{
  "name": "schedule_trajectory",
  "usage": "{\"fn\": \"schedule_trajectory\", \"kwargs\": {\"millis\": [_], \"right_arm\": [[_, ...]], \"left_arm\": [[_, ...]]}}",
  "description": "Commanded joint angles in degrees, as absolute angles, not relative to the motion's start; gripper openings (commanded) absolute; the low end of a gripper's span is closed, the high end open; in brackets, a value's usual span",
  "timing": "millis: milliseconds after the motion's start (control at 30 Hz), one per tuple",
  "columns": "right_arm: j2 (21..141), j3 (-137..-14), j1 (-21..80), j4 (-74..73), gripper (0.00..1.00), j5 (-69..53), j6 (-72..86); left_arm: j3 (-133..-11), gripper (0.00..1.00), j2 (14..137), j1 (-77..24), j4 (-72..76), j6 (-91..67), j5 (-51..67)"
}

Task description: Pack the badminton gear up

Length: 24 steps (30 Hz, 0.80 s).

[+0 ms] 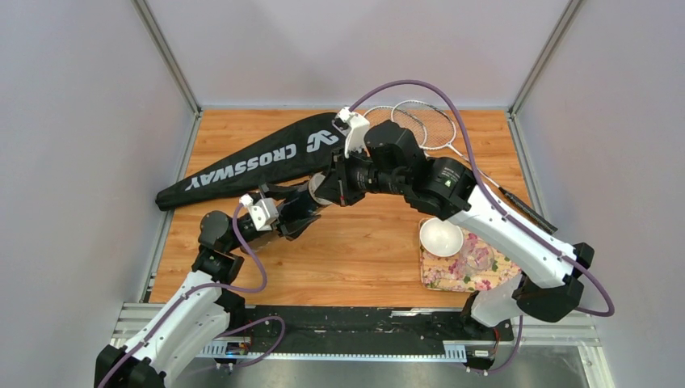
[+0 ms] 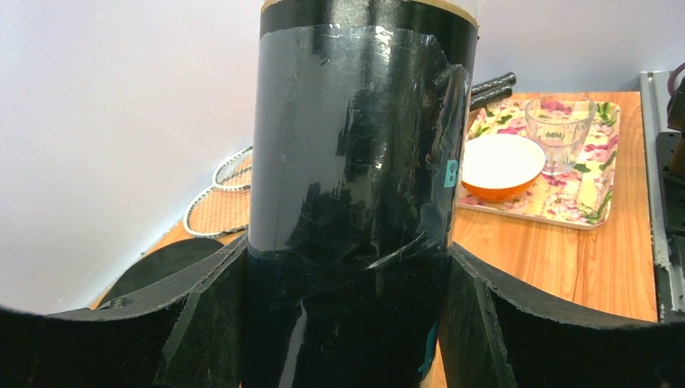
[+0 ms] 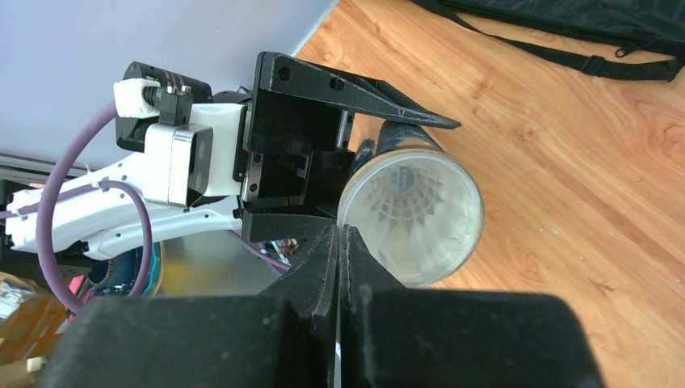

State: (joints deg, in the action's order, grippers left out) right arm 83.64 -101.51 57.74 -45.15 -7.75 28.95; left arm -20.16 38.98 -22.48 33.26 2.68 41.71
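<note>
White block lettering "CROSSWAY", with a white emblem beside it, runs along the black racket bag [image 1: 250, 166]. A teal letter, apparently "B", shows on the dark tube [image 2: 355, 202]. The rest of that marking is not legible.

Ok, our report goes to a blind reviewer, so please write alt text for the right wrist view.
The left gripper clamps a long dark tube whose clear end faces the camera, a white feather shuttlecock inside. The right gripper, shut, sits at its rim.
</note>
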Motion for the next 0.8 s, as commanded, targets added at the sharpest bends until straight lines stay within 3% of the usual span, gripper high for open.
{"fn": "schedule_trajectory", "kwargs": {"millis": [0, 433, 767], "right_arm": [[81.3, -101.0, 57.6, -48.7, 0.00, -3.9, 23.6], [76.4, -104.0, 58.2, -46.7, 0.00, -4.7, 22.2], [79.6, -102.0, 58.3, -47.4, 0.00, -2.0, 21.5]], "left_arm": [[-20.2, 0.04, 39.3, -22.9, 31.6, -2.1, 42.8], [-20.4, 0.04, 39.6, -22.9, 31.6, -2.3, 42.5], [-20.4, 0.05, 39.7, -23.0, 31.6, -2.5, 42.5]]}}
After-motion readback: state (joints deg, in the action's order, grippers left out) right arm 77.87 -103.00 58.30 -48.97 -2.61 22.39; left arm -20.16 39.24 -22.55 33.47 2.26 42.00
